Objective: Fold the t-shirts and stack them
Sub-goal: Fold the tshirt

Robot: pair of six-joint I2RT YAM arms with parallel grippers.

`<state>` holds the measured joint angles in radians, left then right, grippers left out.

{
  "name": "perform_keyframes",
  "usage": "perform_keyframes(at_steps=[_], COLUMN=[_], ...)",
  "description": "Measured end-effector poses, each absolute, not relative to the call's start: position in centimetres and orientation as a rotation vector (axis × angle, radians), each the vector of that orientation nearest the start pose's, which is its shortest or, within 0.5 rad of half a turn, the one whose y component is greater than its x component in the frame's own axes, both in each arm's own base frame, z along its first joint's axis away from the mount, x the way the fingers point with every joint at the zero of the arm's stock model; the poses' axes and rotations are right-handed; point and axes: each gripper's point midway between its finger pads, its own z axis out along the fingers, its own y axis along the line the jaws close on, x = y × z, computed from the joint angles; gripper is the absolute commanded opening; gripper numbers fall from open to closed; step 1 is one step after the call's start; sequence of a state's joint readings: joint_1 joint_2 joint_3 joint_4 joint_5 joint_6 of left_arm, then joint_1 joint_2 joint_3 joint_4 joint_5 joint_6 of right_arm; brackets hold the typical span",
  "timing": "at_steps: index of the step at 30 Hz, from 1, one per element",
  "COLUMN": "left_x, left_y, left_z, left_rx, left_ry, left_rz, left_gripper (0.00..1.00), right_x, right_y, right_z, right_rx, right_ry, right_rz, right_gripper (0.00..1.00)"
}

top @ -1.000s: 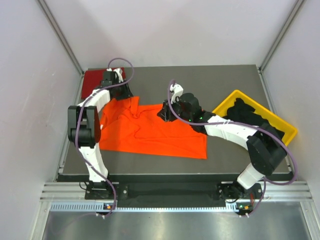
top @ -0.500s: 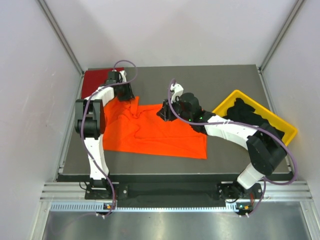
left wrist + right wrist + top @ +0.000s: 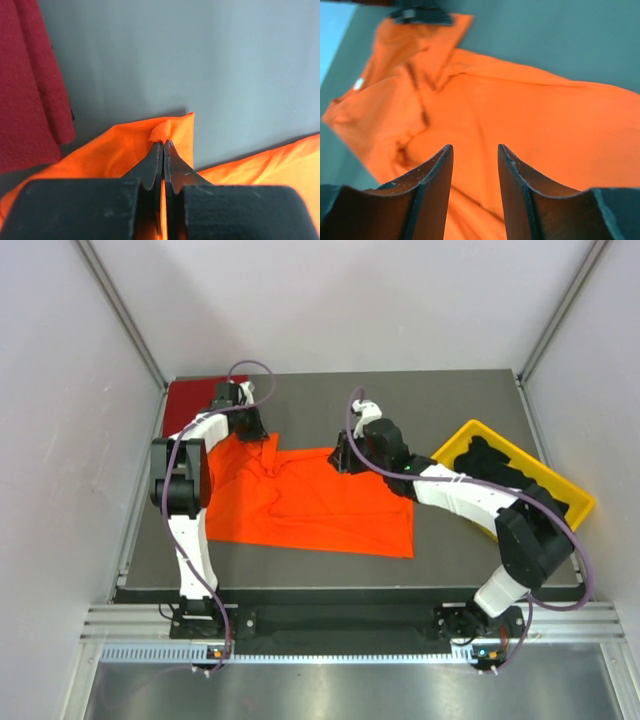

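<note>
**Orange tee spread flat, left arm pinching its back corner**

Top view first: the orange t-shirt (image 3: 310, 505) is laid out across the middle of the dark table (image 3: 440, 400), a bit rumpled around its far-left part. The dark red t-shirt (image 3: 185, 402) sits in the far-left corner of the table, just beside the orange one. Over on the right is the yellow bin (image 3: 450, 440) with black t-shirts (image 3: 510, 475) piled inside. The left gripper (image 3: 250, 428) is down at the orange shirt's far-left corner. The right gripper (image 3: 343, 458) is at the shirt's far edge, near the middle of the table.

Left wrist cam: the left gripper (image 3: 163, 147) has its fingers squeezed together with a small fold of orange t-shirt (image 3: 125, 150) pinched at the tips. That's right at a corner of the cloth, and there's bare table (image 3: 200, 60) beyond it. The dark red t-shirt (image 3: 30, 90) fills the left side of the shot.

Right wrist cam: the right gripper (image 3: 475, 150) has its fingers spread apart with nothing between them. It's looking down over the orange t-shirt (image 3: 530, 115), which shows creases and a bunched-up bit toward the left. The tips don't touch the cloth. The view is a bit blurry.
</note>
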<state>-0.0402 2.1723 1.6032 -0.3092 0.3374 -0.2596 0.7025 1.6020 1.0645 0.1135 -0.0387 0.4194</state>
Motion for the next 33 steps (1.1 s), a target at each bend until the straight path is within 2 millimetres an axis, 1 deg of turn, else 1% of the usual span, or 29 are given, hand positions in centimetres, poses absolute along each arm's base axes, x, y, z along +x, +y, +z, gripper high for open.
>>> perform_keyframes(at_steps=[1,3,6,9,13,15,17,19,21,23,25,26,28,30,33], left_x=[52.4,52.2,51.6,51.3,51.2,51.1,51.0,50.7,50.3,50.0,49.6,49.4,49.0,48.9,48.9], left_y=[-9.0,-9.0,-9.0,-8.8,-8.3,-8.0,-7.6,-7.1,-6.6,-6.2,-5.8,-5.6,-5.0,-4.4,-3.6], left_z=[4.2,4.3,5.3,8.0,12.3,13.6,14.3,14.2,13.8,13.5,13.3,13.4,13.7,14.2,15.2], left_rx=[-0.127,-0.154,-0.199,-0.242,-0.281,-0.296,-0.315,-0.343,-0.37,-0.39,-0.412,-0.423,-0.445,-0.461,-0.478], left_ry=[2.457,2.469,2.479,2.448,2.373,2.349,2.34,2.351,2.371,2.385,2.392,2.393,2.39,2.376,2.349], left_rz=[-0.549,-0.557,-0.561,-0.549,-0.528,-0.522,-0.51,-0.497,-0.48,-0.468,-0.462,-0.46,-0.449,-0.433,-0.423], left_gripper=[0.0,0.0,0.0,0.0,0.0,0.0,0.0,0.0,0.0,0.0,0.0,0.0,0.0,0.0,0.0], right_x=[35.7,36.9,38.3,40.0,41.9,42.7,43.7,44.7,45.3,45.3,45.0,44.8,44.6,44.7,45.5], right_y=[32.0,29.6,26.0,22.6,19.3,18.3,17.8,17.2,16.8,16.3,15.4,15.0,14.1,13.3,12.6], right_z=[16.4,15.6,14.4,13.3,12.6,12.4,12.3,11.7,10.5,9.0,7.2,6.5,5.4,4.9,5.1], right_rx=[-0.29,-0.245,-0.224,-0.218,-0.246,-0.275,-0.318,-0.368,-0.425,-0.465,-0.494,-0.501,-0.512,-0.517,-0.527], right_ry=[2.069,2.109,2.179,2.248,2.311,2.338,2.356,2.38,2.414,2.454,2.513,2.536,2.58,2.606,2.612], right_rz=[0.722,0.663,0.582,0.488,0.386,0.349,0.317,0.289,0.267,0.253,0.236,0.229,0.217,0.207,0.201], right_gripper=[0.43,0.44,0.44,0.45,0.41,0.4,0.39,0.37,0.37,0.35,0.31,0.29,0.28,0.28,0.31])
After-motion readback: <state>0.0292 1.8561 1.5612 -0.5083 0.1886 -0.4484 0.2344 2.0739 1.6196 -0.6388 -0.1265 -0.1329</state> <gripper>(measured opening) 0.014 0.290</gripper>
